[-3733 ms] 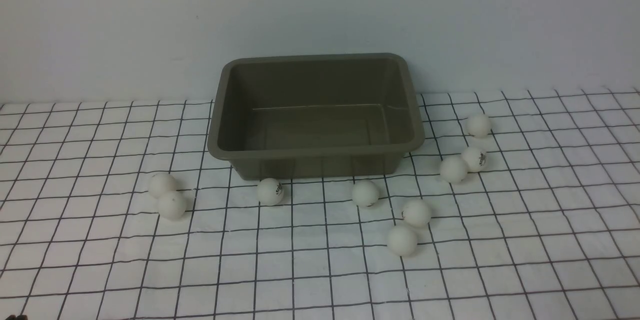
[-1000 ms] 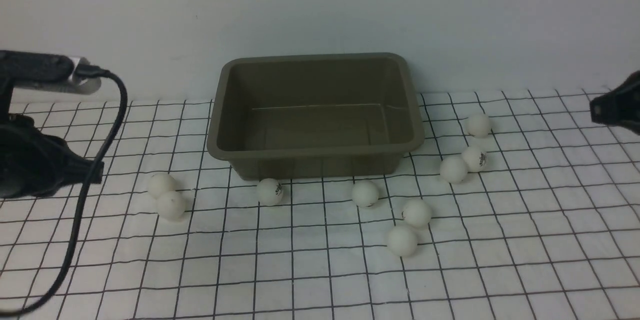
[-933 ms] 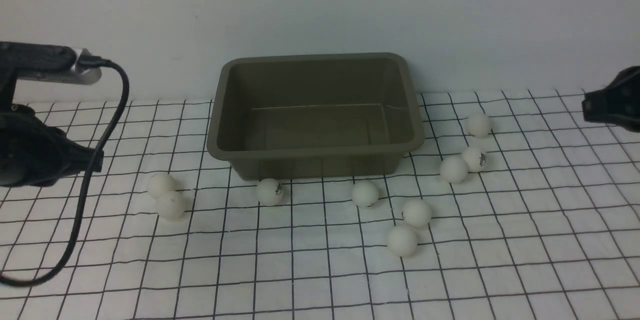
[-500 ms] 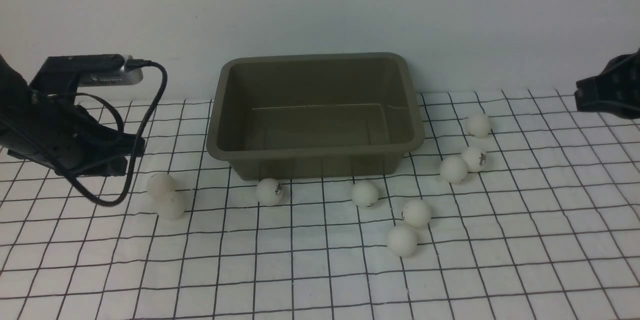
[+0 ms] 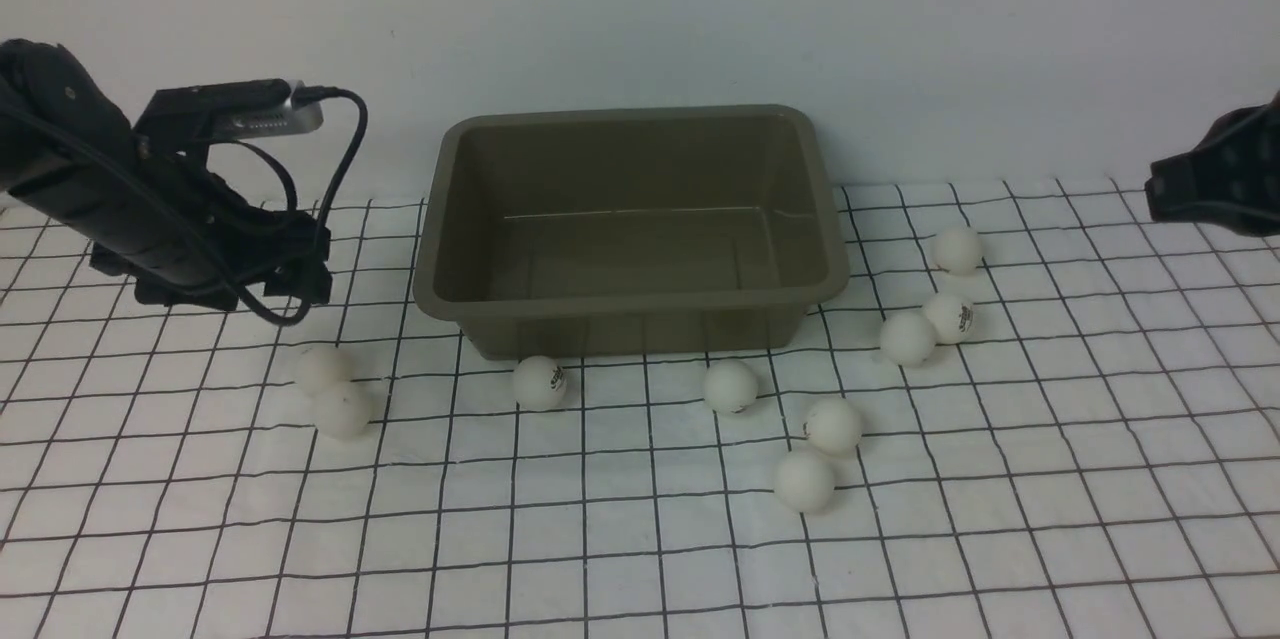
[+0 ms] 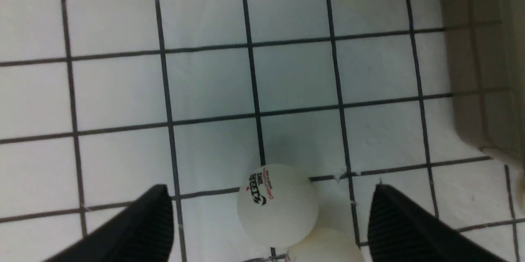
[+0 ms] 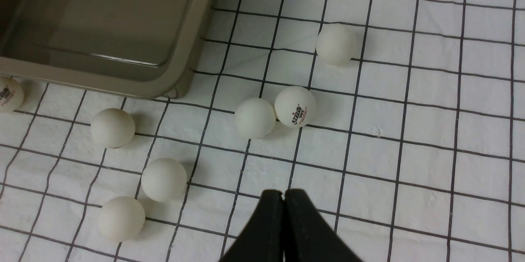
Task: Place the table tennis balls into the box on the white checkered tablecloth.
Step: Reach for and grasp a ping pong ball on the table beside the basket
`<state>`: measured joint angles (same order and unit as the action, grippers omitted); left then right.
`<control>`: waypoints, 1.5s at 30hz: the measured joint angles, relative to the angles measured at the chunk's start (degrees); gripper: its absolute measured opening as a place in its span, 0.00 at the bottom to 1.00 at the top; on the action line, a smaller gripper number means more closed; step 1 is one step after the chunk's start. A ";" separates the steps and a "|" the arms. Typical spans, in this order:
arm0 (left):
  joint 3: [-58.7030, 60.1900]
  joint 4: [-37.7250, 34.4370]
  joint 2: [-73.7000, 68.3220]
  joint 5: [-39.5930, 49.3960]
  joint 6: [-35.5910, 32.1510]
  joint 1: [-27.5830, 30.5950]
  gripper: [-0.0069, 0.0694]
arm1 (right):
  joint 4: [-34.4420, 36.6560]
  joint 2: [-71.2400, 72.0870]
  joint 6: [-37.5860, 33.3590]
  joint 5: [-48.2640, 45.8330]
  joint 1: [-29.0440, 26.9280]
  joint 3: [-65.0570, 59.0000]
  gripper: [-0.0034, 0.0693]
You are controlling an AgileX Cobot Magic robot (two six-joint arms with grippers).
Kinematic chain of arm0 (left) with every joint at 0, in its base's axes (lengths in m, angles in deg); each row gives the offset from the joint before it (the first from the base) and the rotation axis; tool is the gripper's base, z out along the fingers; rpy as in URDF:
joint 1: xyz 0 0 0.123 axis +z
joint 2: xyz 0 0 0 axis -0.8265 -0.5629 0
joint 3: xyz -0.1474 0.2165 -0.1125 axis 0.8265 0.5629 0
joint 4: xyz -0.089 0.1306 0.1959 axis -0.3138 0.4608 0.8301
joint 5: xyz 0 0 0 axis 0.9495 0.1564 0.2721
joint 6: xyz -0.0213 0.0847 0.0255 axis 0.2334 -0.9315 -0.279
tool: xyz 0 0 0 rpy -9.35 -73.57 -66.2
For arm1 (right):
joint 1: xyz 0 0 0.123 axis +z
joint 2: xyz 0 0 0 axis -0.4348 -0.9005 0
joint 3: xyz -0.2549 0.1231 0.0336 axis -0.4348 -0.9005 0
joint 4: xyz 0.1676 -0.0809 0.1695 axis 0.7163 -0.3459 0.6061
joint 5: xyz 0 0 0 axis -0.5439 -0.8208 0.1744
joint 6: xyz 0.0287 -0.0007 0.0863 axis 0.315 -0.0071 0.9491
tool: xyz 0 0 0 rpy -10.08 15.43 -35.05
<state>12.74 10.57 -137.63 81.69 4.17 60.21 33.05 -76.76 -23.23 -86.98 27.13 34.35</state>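
Nine table tennis balls [image 5: 730, 386] lay on the white checkered tablecloth [image 5: 600, 539] in the front view, none of them inside the box [image 5: 630, 304]. The box stood open and empty at the far middle of the cloth, near the wall [image 5: 640, 9]. Two balls touched each other off the box's near left corner, two sat just before its front wall, two lay closer to the camera, and three were grouped to its right. My left arm [image 5: 130, 209] hung over the cloth near the left pair. My right arm [image 5: 1215, 184] showed only at the right edge.

Left wrist view: the left gripper [image 6: 270, 190] had its jaws spread wide and held nothing. One finger stood on either side of a printed ball [image 6: 277, 208], which touched a second ball [image 6: 324, 247]. A corner of the box appeared beside them, apart from both.

Right wrist view: the right gripper [image 7: 284, 213] was pressed shut with nothing between its fingers, above bare cloth. I counted seven balls here, all outside the box. The two nearest the fingertips touched each other, and one carried a logo.
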 joint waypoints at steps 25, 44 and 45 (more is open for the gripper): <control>-0.41 -4.52 -7.60 -1.61 -4.69 -2.63 0.86 | 0.43 0.00 -0.29 0.00 0.00 0.00 0.03; -0.48 -4.52 -10.46 -3.00 -4.63 -2.63 0.73 | 0.48 0.00 -0.29 -0.11 0.00 0.00 0.03; -0.48 -4.52 -10.46 -3.05 -4.63 -2.63 0.72 | 0.48 0.00 -0.29 -0.11 0.00 0.00 0.03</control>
<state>12.26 6.05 -148.10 78.63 -0.47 57.58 33.53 -76.76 -23.51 -87.09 27.13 34.35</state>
